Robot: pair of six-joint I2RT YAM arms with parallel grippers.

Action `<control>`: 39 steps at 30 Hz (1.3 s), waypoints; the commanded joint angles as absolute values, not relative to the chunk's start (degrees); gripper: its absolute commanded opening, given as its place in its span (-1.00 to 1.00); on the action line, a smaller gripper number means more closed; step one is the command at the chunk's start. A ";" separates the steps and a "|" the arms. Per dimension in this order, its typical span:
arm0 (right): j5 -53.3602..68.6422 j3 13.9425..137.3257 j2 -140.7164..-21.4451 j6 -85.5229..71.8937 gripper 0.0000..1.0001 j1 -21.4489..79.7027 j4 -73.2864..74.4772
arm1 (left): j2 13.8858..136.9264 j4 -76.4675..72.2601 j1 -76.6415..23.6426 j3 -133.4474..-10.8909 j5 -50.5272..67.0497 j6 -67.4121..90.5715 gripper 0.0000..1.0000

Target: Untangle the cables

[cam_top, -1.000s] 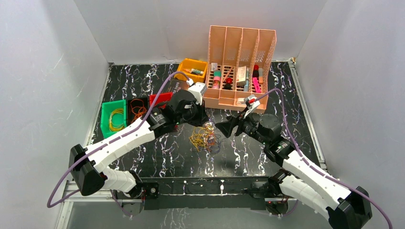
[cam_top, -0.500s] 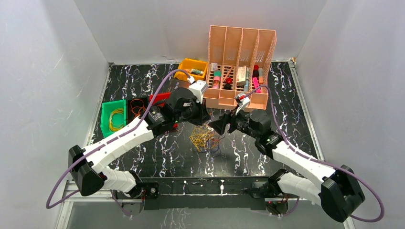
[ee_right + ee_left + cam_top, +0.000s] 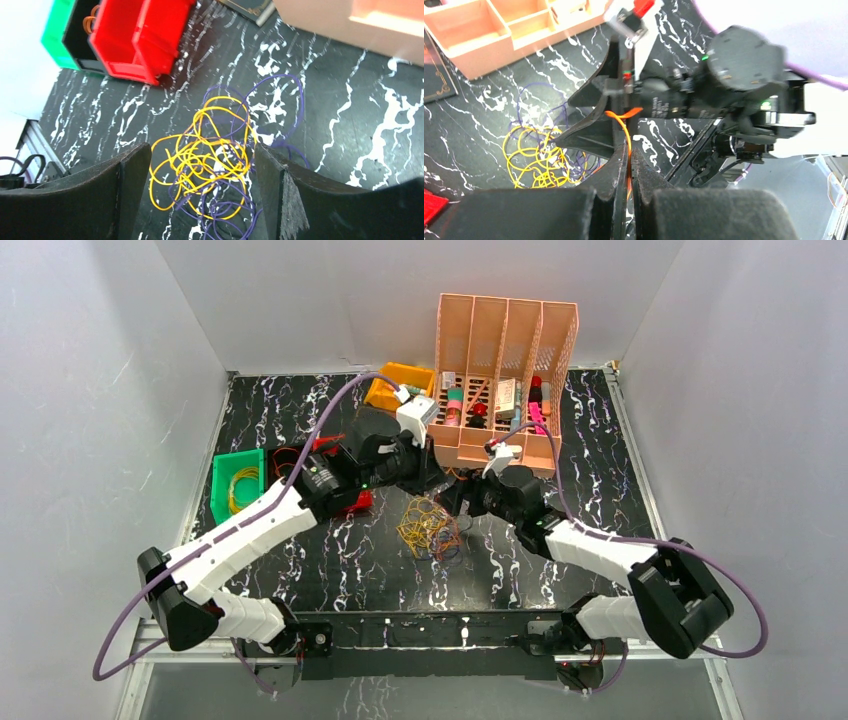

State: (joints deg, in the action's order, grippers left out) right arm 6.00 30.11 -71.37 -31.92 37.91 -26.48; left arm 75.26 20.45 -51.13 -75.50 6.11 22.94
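Two grippers now meet above the tangle (image 3: 430,530): right gripper (image 3: 202,165) has closed in, jaws apart, beside left gripper (image 3: 628,152), which is clamped on orange cable (image 3: 625,127). Likely ready to pull strands apart.

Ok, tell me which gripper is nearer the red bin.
Left. The left gripper sits just right of the red bin, shut on an orange cable; the right gripper is farther right, open above the tangle.
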 commanded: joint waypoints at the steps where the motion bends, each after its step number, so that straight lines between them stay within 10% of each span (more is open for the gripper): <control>1: 2.43 30.56 -72.99 -34.22 0.65 37.95 -28.25 | 72.42 24.10 -51.36 -82.06 6.89 20.21 -1.00; 17: 3.85 22.50 -67.52 -31.77 0.65 37.95 -23.73 | 76.27 38.30 -51.39 -107.61 -7.75 9.11 -1.00; 39: 21.48 35.63 -44.45 -24.17 0.70 37.89 -22.52 | 74.09 35.34 -51.41 -99.31 -8.87 11.77 -1.00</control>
